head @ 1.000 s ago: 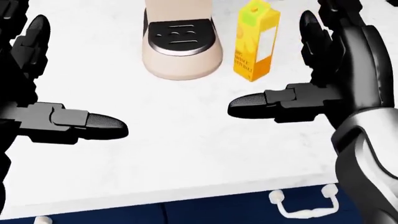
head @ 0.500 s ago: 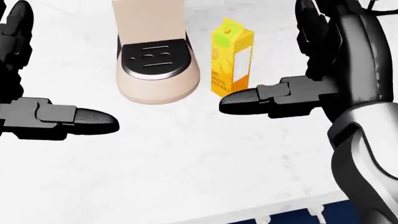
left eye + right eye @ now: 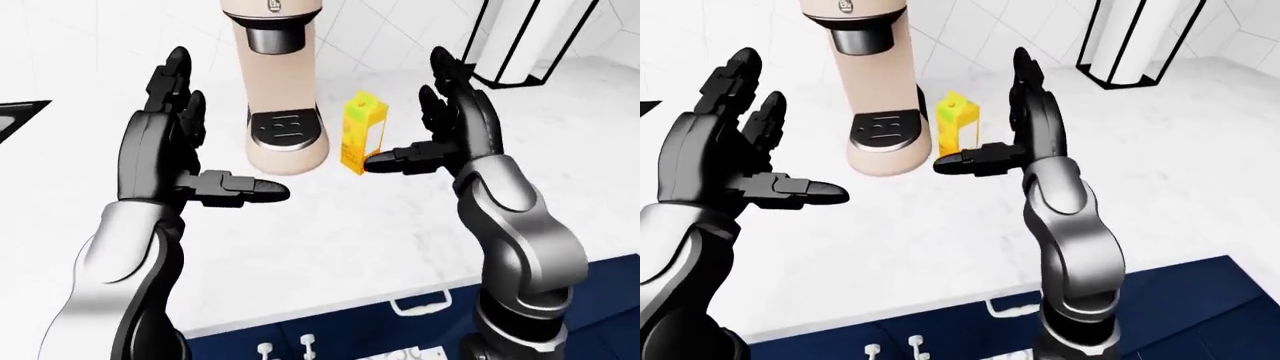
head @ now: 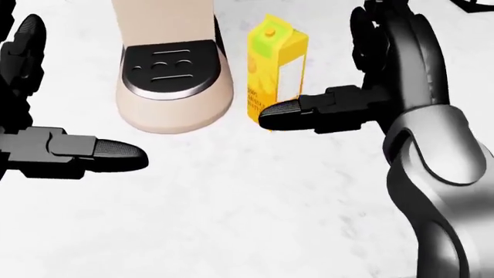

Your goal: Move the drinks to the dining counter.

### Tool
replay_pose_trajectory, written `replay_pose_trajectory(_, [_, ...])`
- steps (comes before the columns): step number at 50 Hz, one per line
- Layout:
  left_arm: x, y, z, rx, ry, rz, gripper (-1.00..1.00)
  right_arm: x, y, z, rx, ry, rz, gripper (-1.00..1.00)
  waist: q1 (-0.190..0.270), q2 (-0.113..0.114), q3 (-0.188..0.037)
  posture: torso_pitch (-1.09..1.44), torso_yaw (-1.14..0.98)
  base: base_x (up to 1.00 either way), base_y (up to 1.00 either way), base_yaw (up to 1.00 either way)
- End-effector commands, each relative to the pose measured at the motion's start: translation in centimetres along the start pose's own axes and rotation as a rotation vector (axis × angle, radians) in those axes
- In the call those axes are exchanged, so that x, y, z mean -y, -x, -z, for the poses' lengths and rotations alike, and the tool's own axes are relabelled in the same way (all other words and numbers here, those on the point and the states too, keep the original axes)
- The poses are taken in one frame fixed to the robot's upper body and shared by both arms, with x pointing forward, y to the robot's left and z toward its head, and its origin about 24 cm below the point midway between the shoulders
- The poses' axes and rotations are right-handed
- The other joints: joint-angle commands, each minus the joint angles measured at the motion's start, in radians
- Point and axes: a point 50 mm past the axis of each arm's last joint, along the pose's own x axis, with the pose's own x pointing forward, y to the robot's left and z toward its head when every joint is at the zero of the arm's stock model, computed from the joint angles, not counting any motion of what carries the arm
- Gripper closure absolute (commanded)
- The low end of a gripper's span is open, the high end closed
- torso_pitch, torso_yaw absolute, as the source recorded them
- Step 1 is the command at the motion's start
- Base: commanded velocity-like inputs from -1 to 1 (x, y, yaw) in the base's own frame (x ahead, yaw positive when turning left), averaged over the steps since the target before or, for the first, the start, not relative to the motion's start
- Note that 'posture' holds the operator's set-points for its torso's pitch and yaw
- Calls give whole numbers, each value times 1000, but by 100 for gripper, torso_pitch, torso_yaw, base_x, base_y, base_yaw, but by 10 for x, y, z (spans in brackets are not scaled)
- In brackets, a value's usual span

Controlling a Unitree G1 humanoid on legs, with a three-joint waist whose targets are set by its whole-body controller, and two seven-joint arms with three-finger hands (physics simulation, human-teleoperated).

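One drink in play: a single carton shows, and both hands are up around it.
Counter: white marbled stone counter top [image 3: 330, 240] over navy cabinet fronts fills the eye views, and everything stands on it.
Machine: tall beige pod coffee maker with a black drip plate [image 3: 285, 127] sits just left of the drink in the left-eye view.
Right hand: black three-finger right hand [image 4: 363, 87] is spread open, gripping nothing; its thumb tip reaches across the low part of the carton in the head view, upper fingers high on the carton's right. Whether the thumb touches, I cannot tell.
Left hand: black three-finger left hand [image 3: 185, 161] hangs open and empty, well apart from the drink.
Drink: small yellow juice carton with a green cap panel [image 4: 274, 72] stands upright, just beside the coffee maker's base.
Doing it well: bring thumb and fingers level on opposite faces, close squarely, and keep clear of the machine so the carton does not tip.
Change: against the head view a second ago, the camera has moved in; the carton sits larger and lefter, and the thumb reaches further across its low part.
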Motion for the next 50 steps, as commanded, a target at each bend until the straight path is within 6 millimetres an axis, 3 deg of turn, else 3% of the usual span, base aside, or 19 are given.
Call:
replay_pose_trajectory(1, [0,2,-13,89,-5,3,-100,2,0,-19,104,13,18,-100,-1,3,-27,0,0,0,0,0])
replay_pose_trajectory(8, [0,3,-15,92,-6,5,-100,-3,-11,-16,90,35,19,-100,6,3,-29,0,0,0,0,0])
replay_pose_trajectory(21, [-1,4,-14,90,-2,1,-100,-6,-41,10,43,43,26,-100,5,9,-27,0,0,0,0,0])
replay_pose_trajectory(31, [-3,4,-17,90,-5,-1,-100,-13,-53,28,2,46,12,-100,5,12,-30,0,0,0,0,0])
replay_pose_trajectory(37, [-3,4,-18,92,-6,-1,-100,-16,-58,28,-7,47,-1,-100,5,14,-33,0,0,0,0,0])
replay_pose_trajectory(50, [-1,4,-19,94,-9,4,-100,-18,-83,46,-40,71,18,-100,5,15,-39,0,0,0,0,0])
